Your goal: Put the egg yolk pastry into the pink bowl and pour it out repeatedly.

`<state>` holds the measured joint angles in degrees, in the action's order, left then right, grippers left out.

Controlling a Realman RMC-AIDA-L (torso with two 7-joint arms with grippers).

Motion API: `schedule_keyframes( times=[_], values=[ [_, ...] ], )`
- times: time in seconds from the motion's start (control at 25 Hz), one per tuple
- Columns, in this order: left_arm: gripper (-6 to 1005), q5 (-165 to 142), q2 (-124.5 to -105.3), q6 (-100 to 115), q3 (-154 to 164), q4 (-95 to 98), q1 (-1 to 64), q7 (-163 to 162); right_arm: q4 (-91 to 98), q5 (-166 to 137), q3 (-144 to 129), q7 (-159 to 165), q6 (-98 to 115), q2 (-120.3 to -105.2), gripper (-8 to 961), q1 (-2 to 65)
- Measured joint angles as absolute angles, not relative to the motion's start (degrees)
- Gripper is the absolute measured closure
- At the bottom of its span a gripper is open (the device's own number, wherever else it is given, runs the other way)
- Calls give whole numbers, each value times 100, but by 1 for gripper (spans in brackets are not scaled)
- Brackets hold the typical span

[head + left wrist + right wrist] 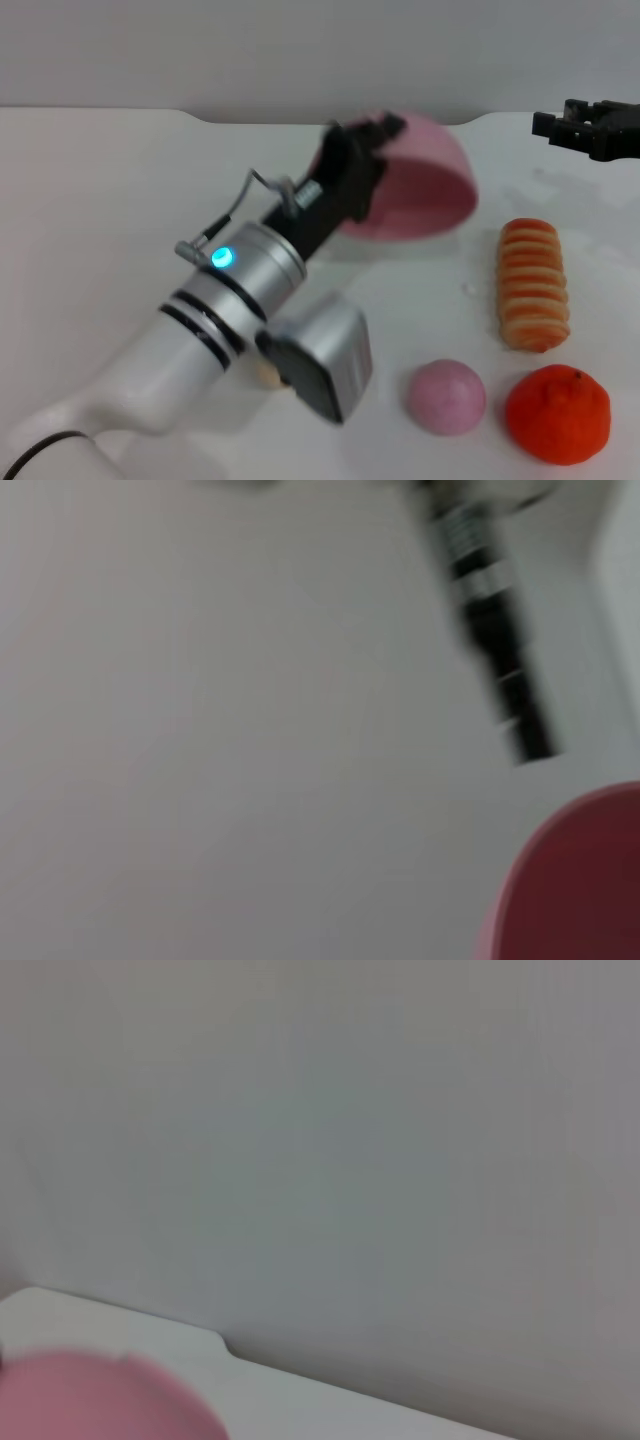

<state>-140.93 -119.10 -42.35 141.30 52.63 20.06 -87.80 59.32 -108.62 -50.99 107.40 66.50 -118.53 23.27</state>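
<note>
Head view shows my left gripper [365, 150] clamped on the pink bowl's [425, 190] rim, tipping it sideways above the white surface [100, 200], egg yolk pastry [266, 375] peeking beneath my left arm, right gripper [580, 128] parked far right.

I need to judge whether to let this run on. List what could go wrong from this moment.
1. The left pincer holds the pink bowl tipped on its side by the rim; it might slip.
2. The egg yolk pastry peeks out from under the left arm, mostly hidden, so it may be hard to find or get knocked.
3. The pink ball lies nearby and could be mistaken for it.
</note>
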Motion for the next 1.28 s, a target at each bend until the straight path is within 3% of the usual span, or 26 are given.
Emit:
schedule_keyframes(
  times=[0.32,0.6,0.88,1.12,1.28],
  values=[
    [1001,-11504,-11835,-2732,12925,6678,1920,-10056,5916,-10868,-5168,10739,6678,-11863,306,2367],
    [1000,-10336,-11820,1345,10372,7308,1915,-11073,5831,-10896,-5567,10740,6687,-11855,296,2470],
    [1000,-10736,-11701,5309,7213,6834,2379,-13078,5713,-10902,-6365,10525,6671,-11869,286,2668],
    [1000,-12406,-11505,7408,5769,6979,2475,-14757,5269,-10884,-7205,10534,6640,-11880,278,3305],
    [1001,-13217,-11557,7935,5559,7553,2228,-15174,4758,-10802,-7976,10650,6530,-11914,272,4056]
  ],
)
